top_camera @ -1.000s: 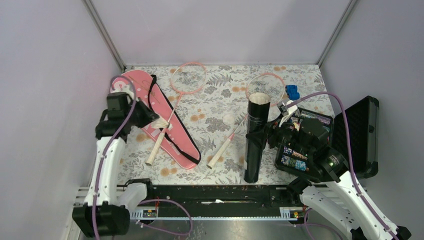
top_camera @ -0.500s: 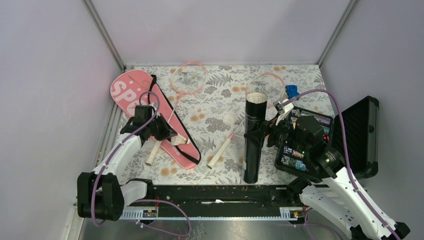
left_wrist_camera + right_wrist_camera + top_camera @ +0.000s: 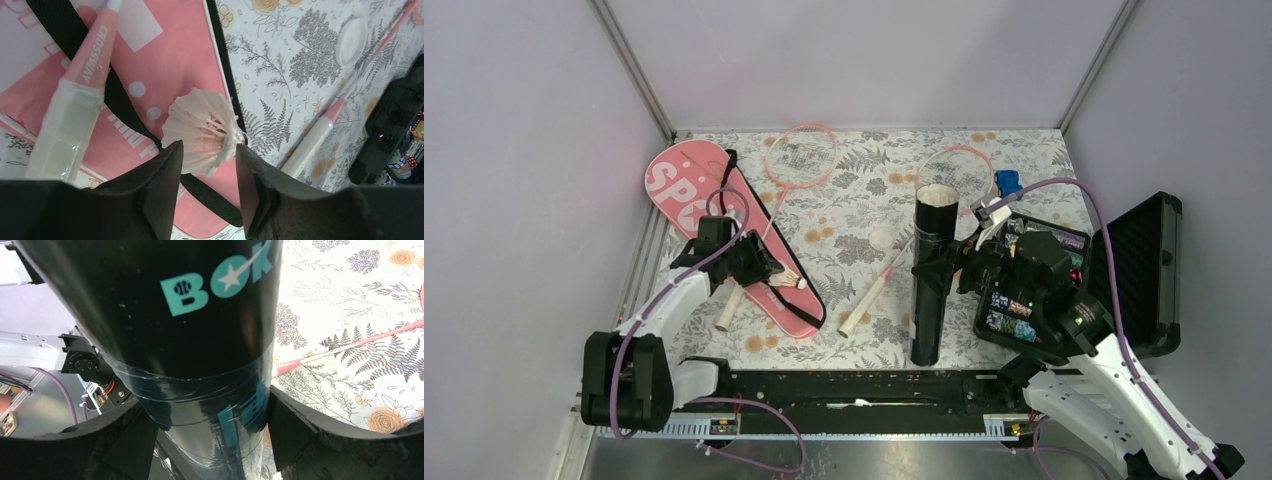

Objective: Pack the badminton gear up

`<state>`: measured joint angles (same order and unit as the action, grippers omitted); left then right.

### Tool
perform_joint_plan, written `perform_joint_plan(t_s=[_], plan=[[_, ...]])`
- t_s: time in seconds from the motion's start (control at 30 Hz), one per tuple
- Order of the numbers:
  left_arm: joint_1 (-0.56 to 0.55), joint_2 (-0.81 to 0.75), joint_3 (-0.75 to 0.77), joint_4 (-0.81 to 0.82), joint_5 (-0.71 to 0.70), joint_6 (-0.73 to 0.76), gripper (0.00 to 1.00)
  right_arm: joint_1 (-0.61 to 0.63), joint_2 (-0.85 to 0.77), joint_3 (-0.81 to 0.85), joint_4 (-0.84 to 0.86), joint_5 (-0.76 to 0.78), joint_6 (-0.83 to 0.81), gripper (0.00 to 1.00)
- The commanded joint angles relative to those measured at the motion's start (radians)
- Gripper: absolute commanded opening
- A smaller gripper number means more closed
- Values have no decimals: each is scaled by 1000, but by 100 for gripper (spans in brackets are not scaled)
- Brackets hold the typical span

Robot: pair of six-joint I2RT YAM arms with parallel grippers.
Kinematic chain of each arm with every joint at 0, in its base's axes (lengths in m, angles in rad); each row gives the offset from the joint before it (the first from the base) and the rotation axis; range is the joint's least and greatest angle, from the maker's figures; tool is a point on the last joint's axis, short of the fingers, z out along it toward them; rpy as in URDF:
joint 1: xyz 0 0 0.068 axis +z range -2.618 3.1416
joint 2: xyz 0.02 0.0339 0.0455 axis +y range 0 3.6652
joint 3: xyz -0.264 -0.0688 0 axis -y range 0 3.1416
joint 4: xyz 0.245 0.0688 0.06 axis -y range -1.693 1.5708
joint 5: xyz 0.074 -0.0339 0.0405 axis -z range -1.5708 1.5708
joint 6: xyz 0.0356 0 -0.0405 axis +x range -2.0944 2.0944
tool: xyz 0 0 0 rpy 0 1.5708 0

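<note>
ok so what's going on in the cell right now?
Badminton pack-up, partway through. The left claw is low over the long pink bag. A white feather shuttlecock sits between its parted jaws, and I can't tell whether it's gripped. The right claw is clamped on the tall black tube with teal print, held upright. One pink-framed racket lies with its handle across the bag. The second racket lies on the floral tabletop.

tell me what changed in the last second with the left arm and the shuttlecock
The left gripper moved along the pink bag toward its near end, carrying the shuttlecock, then parted its jaws; the shuttlecock now seems to rest on the bag between them. Unchanged: the right gripper stays clamped on the upright black tube, and the rackets lie where they were.
</note>
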<state>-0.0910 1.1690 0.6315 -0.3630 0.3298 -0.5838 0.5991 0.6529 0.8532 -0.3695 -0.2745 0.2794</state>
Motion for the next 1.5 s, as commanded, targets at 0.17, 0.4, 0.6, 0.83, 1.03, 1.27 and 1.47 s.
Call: perform_joint_plan(t_s=[0.17, 0.4, 0.6, 0.83, 1.03, 1.27, 1.47], plan=[[-1, 67, -6, 130, 125, 30, 42, -4, -5, 42, 67, -20, -11, 34], [-1, 13, 50, 86, 213, 10, 11, -4, 4, 41, 47, 9, -52, 34], [-1, -91, 184, -14, 249, 3, 0, -5, 70, 108, 7, -30, -203, 34], [-9, -218, 423, -169, 210, 69, 0, -3, 203, 275, -108, -31, -452, 34], [-68, -303, 584, -178, 229, 69, 0, 73, 300, 332, -94, 7, -562, 33], [-120, -335, 735, -178, 289, 79, 0, 250, 400, 359, -99, 200, -745, 32], [-130, -386, 734, -89, 374, -15, 0, 303, 452, 380, -77, 247, -762, 31]])
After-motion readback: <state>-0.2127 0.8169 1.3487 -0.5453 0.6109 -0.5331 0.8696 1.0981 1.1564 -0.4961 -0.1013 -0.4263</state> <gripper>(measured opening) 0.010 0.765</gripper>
